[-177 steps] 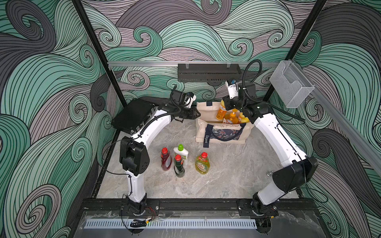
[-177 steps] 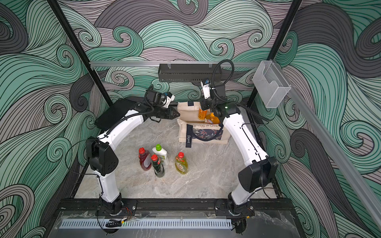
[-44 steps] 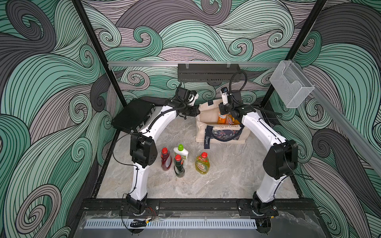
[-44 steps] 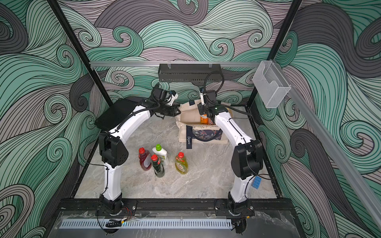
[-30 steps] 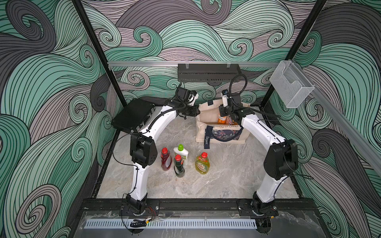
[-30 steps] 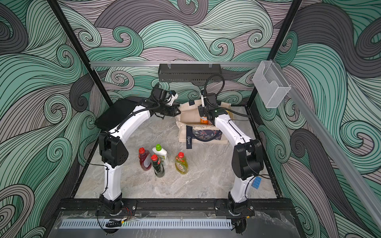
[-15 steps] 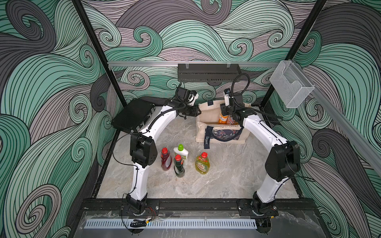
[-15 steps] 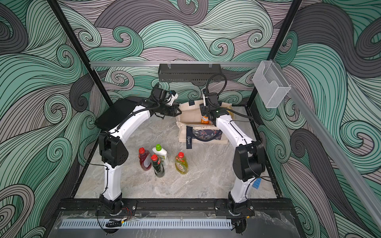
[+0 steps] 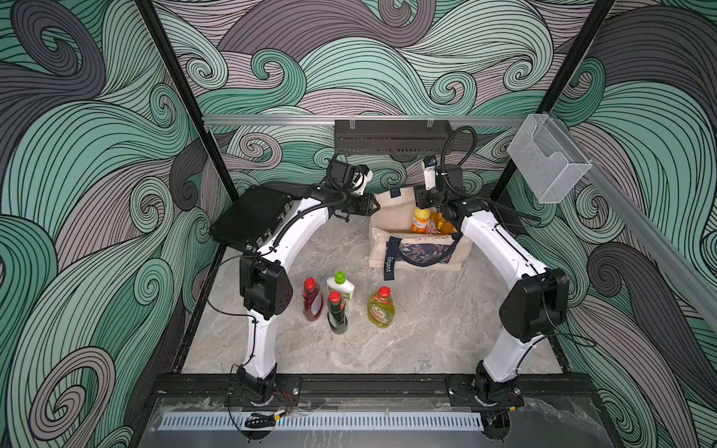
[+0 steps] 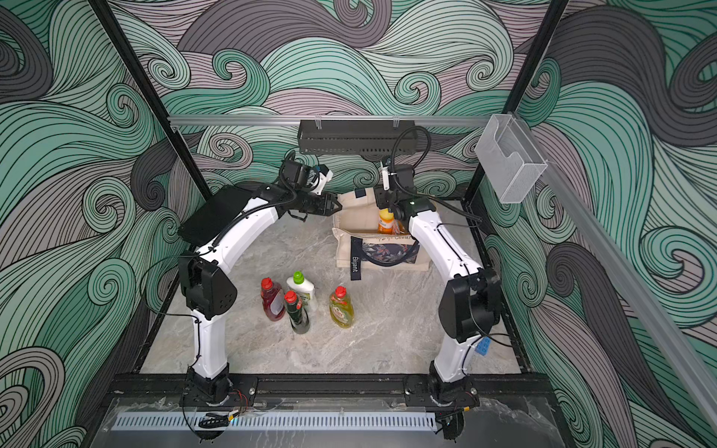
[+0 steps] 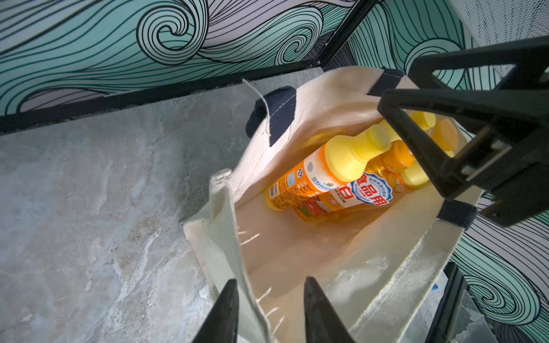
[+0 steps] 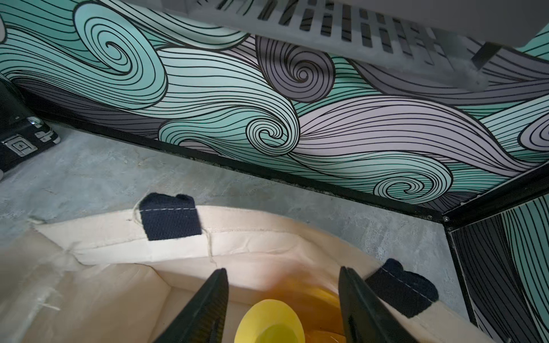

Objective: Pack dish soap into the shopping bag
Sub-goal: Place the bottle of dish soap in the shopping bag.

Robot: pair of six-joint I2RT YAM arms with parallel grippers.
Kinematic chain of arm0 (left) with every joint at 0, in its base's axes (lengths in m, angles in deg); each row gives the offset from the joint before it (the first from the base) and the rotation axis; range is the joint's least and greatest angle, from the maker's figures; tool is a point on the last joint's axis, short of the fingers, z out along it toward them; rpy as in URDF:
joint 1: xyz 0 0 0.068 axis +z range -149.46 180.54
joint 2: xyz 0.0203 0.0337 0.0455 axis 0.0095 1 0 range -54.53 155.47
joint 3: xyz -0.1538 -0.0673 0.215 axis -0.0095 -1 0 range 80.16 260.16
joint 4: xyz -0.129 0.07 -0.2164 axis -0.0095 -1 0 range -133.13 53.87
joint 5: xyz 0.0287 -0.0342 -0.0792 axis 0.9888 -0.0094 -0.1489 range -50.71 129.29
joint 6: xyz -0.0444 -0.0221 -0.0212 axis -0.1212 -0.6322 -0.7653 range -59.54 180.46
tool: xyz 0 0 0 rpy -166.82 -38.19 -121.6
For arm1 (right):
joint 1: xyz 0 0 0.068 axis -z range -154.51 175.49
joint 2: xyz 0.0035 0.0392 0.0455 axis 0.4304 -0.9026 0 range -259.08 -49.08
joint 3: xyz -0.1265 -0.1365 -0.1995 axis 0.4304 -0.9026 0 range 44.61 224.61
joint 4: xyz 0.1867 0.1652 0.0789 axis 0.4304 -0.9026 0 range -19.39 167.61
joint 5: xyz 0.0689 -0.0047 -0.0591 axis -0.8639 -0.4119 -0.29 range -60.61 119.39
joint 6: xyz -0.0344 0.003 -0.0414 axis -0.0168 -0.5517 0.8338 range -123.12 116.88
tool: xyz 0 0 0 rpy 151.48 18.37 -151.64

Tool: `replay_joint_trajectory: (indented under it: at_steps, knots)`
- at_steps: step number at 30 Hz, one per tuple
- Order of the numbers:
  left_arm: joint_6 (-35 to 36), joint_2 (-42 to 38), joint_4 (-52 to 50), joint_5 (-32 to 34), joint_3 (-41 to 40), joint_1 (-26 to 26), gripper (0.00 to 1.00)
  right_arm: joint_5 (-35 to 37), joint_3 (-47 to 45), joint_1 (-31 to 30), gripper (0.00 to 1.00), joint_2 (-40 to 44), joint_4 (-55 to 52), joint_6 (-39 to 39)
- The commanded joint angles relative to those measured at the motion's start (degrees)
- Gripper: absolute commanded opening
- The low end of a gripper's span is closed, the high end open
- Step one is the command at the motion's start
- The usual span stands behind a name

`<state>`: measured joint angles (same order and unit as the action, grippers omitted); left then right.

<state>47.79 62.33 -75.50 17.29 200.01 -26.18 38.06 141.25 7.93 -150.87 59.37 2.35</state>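
The cream shopping bag [image 9: 419, 254] [image 10: 388, 254] stands open at the back of the table. Orange yellow-capped dish soap bottles [image 11: 312, 184] lie inside it, one cap showing in both top views [image 9: 421, 215] [image 10: 384, 215]. My right gripper [image 12: 282, 285] [image 9: 425, 199] hovers open just above a yellow cap [image 12: 270, 322], not touching it. My left gripper [image 11: 271, 297] [image 9: 372, 203] is open at the bag's left rim [image 11: 237, 252], which runs loose between its jaws. Red [image 9: 312, 300], white green-capped [image 9: 340, 285], dark-green [image 9: 336, 312] and yellow red-capped [image 9: 381, 308] bottles stand mid-table.
A black hard case [image 9: 252, 219] [image 12: 17, 139] leans at the back left beside the left arm. A black shelf [image 9: 392, 137] hangs on the back wall above the bag. A clear bin [image 9: 547, 159] sits on the right rail.
Both grippers have opened. The right one let go of the orange bottle, which now rests in the bag. The left one has loosened from the bag's rim.
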Motion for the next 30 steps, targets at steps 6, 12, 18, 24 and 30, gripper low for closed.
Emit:
replay_joint_trajectory:
  at_steps: [6,12,18,24,30]
  knots:
    - [-0.14,-4.3,-0.4,0.99,0.47,0.92,0.54,-0.84,3.86,-1.02,0.66,4.74,-6.14,1.17]
    - [-0.66,-7.38,-0.7,1.95,-1.43,1.49,0.63,-1.69,5.08,-2.43,0.69,7.72,-10.69,2.64]
    - [-1.87,-13.22,1.26,2.21,-9.03,3.07,0.69,-3.61,2.31,-4.62,0.73,13.44,-13.65,3.35]
    - [-4.14,-21.97,6.12,-0.17,-22.64,6.37,0.83,-3.69,-1.41,-7.65,0.75,20.9,-19.61,2.44]
    - [-2.39,-29.21,6.5,-1.11,-29.64,8.17,0.92,-5.26,-12.68,-13.43,0.78,32.87,-23.01,-0.82]
